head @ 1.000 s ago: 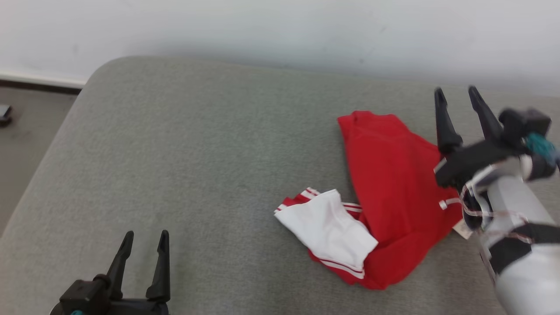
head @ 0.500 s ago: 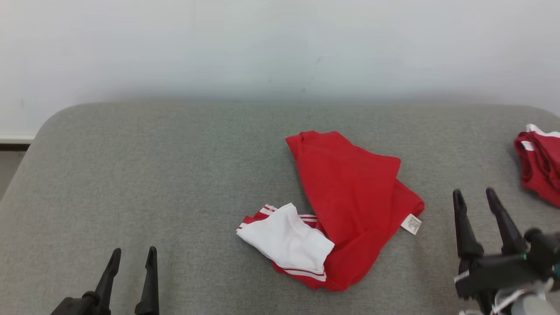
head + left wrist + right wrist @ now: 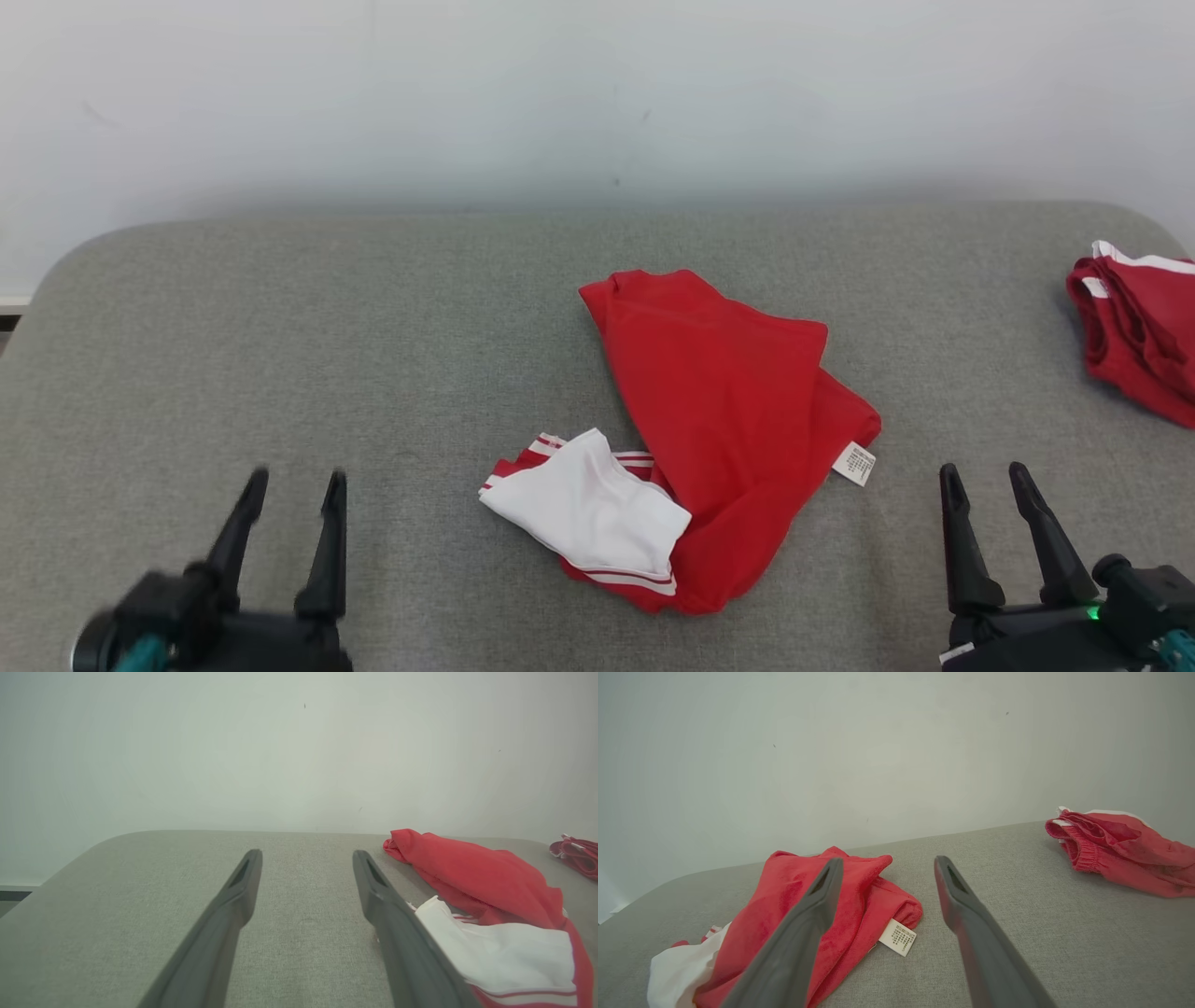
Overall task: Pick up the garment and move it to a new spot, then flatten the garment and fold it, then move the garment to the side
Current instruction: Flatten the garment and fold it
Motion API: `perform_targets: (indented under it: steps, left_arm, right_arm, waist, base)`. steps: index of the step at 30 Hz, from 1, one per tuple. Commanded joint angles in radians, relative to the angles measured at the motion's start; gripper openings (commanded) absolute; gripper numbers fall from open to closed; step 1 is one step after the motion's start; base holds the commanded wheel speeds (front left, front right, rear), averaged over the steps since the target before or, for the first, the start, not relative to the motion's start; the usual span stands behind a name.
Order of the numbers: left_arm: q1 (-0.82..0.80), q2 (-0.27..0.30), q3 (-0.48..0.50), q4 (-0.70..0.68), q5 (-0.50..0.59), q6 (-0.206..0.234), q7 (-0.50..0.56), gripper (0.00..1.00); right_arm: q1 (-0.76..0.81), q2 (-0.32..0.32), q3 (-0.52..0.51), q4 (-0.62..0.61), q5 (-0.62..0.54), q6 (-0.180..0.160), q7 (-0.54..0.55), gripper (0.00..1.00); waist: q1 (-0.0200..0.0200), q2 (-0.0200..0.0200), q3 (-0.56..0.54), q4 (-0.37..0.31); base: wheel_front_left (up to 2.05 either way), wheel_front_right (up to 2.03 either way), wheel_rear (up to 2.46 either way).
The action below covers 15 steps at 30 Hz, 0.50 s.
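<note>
The red garment (image 3: 728,401) lies crumpled in the middle of the grey cushion (image 3: 280,327), with a white panel (image 3: 588,504) turned out at its near left and a small label (image 3: 856,464) at its right edge. The left tool (image 3: 295,479) hovers at the near left, fingers apart, holding nothing. The right tool (image 3: 983,471), also spread and empty, is at the near right, near the label. A second red garment (image 3: 1134,327) lies at the far right.

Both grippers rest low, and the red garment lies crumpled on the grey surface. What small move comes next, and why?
Probably move the left gripper forward-right to the red garment, by its left side: the jaws stand open and empty, and that edge lies nearest it.
</note>
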<state>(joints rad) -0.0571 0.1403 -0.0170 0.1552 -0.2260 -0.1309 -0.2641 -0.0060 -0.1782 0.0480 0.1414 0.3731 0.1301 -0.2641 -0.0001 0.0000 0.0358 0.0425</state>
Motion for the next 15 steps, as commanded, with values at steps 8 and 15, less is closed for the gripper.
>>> perform_targets:
  steps: [8,15]
  left_arm:
    - [-0.308,0.117,-0.17,0.113,-0.078,0.001,0.023,1.0]
    - [-0.492,0.174,-0.339,0.23,-0.177,0.001,0.127,1.0]
  right_arm:
    - [-0.048,0.018,0.021,0.034,-0.048,0.001,0.0,1.0]
    - [-0.077,0.033,0.011,0.054,-0.071,0.001,0.0,1.0]
  waist:
    - [0.0001,0.0,0.067,-0.069]
    - [0.0001,0.0,0.126,-0.138]
  base:
    - [0.0,0.0,0.0]
    - [0.0,0.0,0.0]
